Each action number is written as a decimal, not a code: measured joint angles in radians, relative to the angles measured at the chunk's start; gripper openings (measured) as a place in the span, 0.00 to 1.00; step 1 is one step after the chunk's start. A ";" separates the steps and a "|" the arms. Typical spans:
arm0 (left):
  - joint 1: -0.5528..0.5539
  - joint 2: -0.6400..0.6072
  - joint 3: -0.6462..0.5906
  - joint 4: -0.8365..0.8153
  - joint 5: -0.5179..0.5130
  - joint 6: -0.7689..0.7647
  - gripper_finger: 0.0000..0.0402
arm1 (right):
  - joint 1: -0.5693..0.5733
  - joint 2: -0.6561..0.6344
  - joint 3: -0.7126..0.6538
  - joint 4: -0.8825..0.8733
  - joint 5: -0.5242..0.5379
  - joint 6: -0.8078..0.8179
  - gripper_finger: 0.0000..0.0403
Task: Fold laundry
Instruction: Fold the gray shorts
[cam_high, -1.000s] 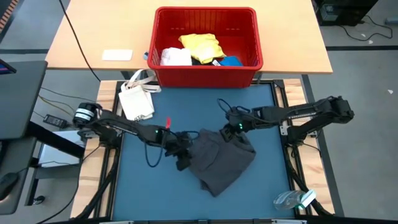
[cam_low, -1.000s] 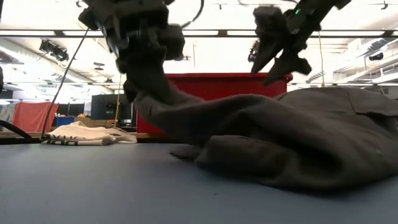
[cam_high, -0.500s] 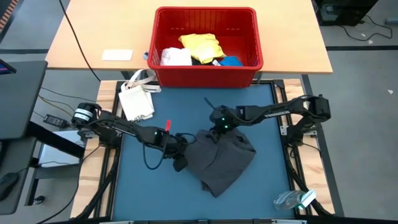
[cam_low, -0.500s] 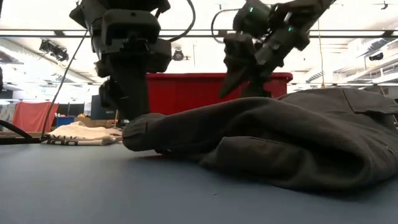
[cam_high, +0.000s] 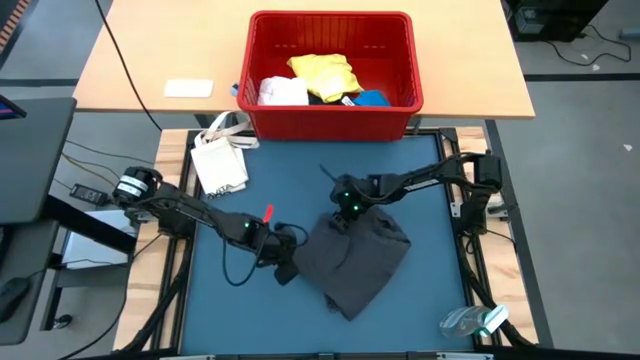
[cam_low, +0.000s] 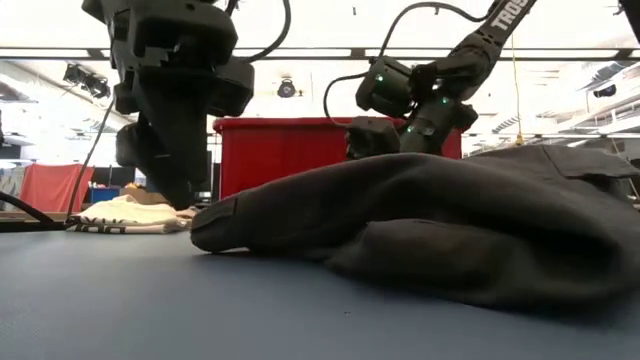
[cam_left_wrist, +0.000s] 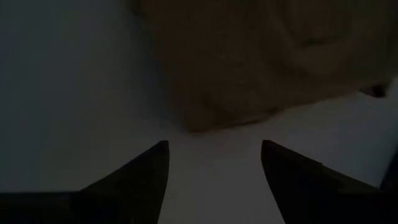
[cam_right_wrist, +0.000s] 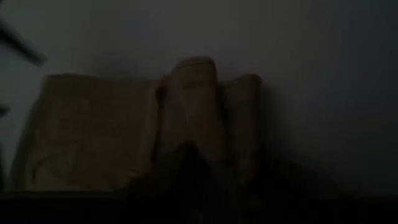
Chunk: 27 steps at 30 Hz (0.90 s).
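A: Which step is in hand?

B: Picking up the dark grey cloth garment (cam_high: 352, 262), I judge. It lies folded on the blue tabletop (cam_high: 230, 310), in front of the red plastic basket (cam_high: 331, 120), which holds the remaining laundry.

A: And the left pincer (cam_high: 284, 268)?

B: Low at the garment's left edge, fingers apart, holding nothing; the arm stretches nearly flat.

A: The right pincer (cam_high: 343, 217)?

B: Tipped down onto the garment's edge nearest the basket. I cannot tell whether it grips. Next, it probably needs firm hold of that edge to lift the garment.
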<state>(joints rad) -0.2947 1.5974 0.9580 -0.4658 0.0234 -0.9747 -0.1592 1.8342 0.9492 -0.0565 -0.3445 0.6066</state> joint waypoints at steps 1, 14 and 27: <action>0.002 -0.006 -0.001 -0.010 0.000 -0.006 0.64 | 0.005 -0.013 0.000 -0.004 -0.012 -0.005 0.25; 0.135 -0.336 -0.001 -0.054 -0.208 0.087 0.64 | 0.028 -0.555 0.071 0.088 0.396 -0.468 0.05; 0.238 -0.646 0.000 -0.057 -0.298 0.314 0.64 | 0.197 -0.674 0.068 -0.052 0.332 -0.557 0.05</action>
<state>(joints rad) -0.0570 0.9516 0.9577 -0.5228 -0.2746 -0.6609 0.0376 1.1597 1.0170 -0.1088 -0.0126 0.0496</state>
